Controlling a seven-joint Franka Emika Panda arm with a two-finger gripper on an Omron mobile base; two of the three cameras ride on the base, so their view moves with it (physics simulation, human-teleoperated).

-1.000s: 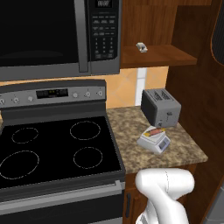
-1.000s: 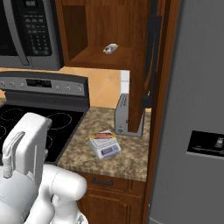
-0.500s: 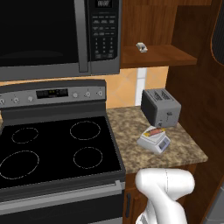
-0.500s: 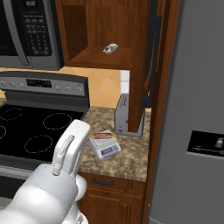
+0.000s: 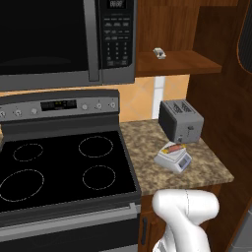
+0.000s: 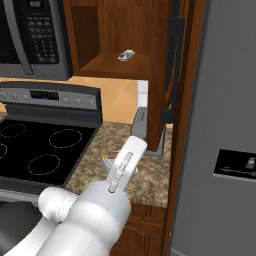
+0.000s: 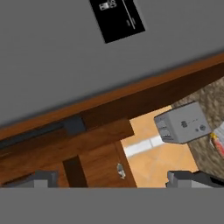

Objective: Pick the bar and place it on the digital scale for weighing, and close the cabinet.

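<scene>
At the bottom of your hand view the jaws (image 7: 118,179) stand wide apart with nothing between them, one dark tip (image 7: 37,178) at the left and one at the right. They face the cabinet door (image 7: 65,140), whose dark bar handle (image 7: 48,130) runs slantwise across the rolled picture. Your arm (image 6: 107,200) rises white and rounded from the lower left of the right base view, its forearm reaching up and forward over the desk (image 6: 147,180), in front of the scale.

You have one bar (image 5: 173,148), a flat orange-red packet with yellow patches, lying on the top plate of one digital scale (image 5: 173,160), a low light-grey squarish device near the desk's front edge. Just behind it stands one grey boxy toaster (image 5: 180,120) with two slots.

One reddish-brown wooden cabinet (image 5: 172,34) hangs above, its door (image 6: 172,75) swung open, edge-on beside the grey refrigerator (image 6: 225,100). One small white-grey object (image 5: 158,52) sits on its shelf. To the left are one black microwave (image 5: 64,39) and one glossy black stove (image 5: 64,170) with four ringed burners. Speckled brown stone forms the desk top.
</scene>
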